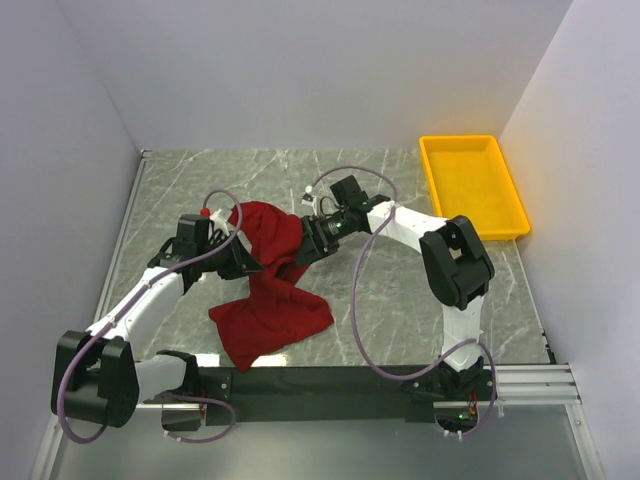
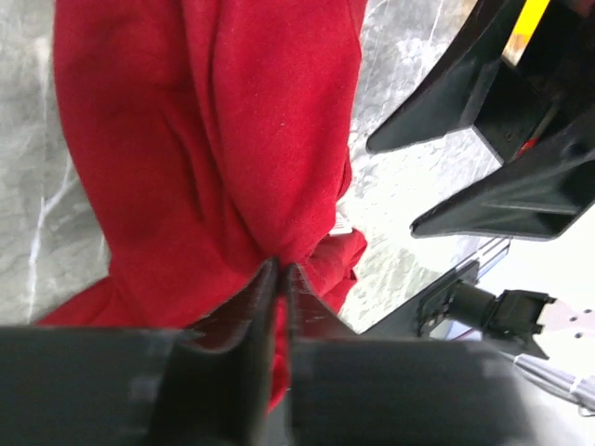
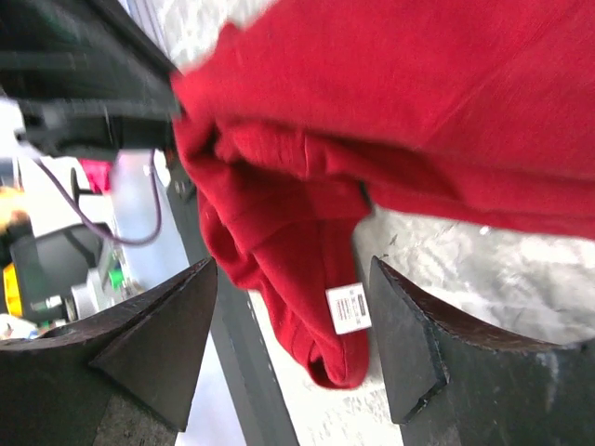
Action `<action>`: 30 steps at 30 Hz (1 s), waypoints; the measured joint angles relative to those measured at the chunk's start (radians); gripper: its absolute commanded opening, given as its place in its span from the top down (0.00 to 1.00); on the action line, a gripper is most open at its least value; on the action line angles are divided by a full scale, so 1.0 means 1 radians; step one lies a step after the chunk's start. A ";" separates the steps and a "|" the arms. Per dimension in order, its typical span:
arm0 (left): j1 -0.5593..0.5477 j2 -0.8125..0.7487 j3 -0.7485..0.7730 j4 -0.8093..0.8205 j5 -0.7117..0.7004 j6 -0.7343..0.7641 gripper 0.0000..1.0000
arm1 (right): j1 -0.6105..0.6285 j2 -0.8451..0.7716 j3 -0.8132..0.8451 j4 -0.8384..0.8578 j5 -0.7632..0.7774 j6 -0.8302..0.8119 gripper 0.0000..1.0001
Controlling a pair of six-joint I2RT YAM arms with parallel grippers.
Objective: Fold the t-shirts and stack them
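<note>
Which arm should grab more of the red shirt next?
Probably the right. The right tool is open, just beside the t-shirt, so it is free to grab. The left tool is shut on the cloth.

- The t-shirt (image 1: 272, 300) lies bunched over the middle-left of the table (image 1: 400, 310). One end is lifted between the two arms and blocks the straight way across.
- The left gripper (image 1: 244, 262) is clamped on the cloth. The right gripper (image 1: 302, 250), jaws apart, is close by at the raised cloth, leaving little room between them.
- From the right wrist, a hanging fold with its white tag (image 3: 349, 308) hangs in the gap between the fingers.
- Bare table lies right of the shirt and along the far edge.
- The yellow tray (image 1: 470, 185) fills the far right corner, well apart from the shirt.
- Walls (image 1: 300, 70) close the left, far and right sides.
</note>
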 measured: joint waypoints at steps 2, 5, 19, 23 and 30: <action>0.008 0.000 0.000 -0.009 0.005 0.009 0.99 | 0.008 -0.001 -0.018 -0.011 -0.012 -0.033 0.27; 0.011 0.002 0.000 -0.003 0.009 0.010 1.00 | 0.018 -0.010 -0.064 -0.034 -0.018 -0.088 0.27; 0.033 0.028 0.174 0.099 0.161 -0.066 1.00 | 0.132 -0.120 -0.129 -0.089 0.009 -0.245 0.28; 0.038 0.028 0.187 0.122 0.188 -0.085 1.00 | 0.153 -0.118 -0.116 -0.063 0.056 -0.210 0.47; 0.061 0.015 0.185 0.125 0.194 -0.122 1.00 | 0.145 -0.101 -0.074 -0.036 0.108 -0.189 1.00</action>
